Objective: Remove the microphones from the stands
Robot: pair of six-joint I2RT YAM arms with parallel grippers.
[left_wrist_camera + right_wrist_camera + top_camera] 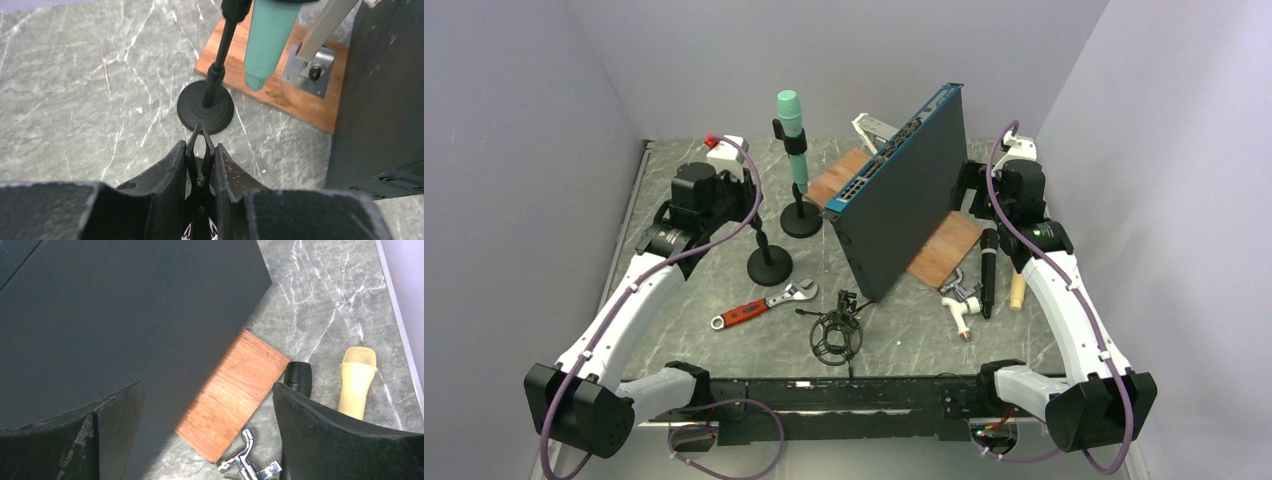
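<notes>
Nearest us on the table: a black shock mount. Next, we list the left hand, pressed together on a thin black clip atop the near stand; the right hand, spread wide above a wooden board. Farthest, we note the green microphone, upright, clipped in the far stand, just beyond the near one.

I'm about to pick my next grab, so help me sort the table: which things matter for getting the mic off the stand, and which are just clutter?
Job: teal mic; stand; left gripper, shut on the second stand.
Lying about: wrench; shock mount; rack unit; board; tap; black mic; cream mic.
</notes>
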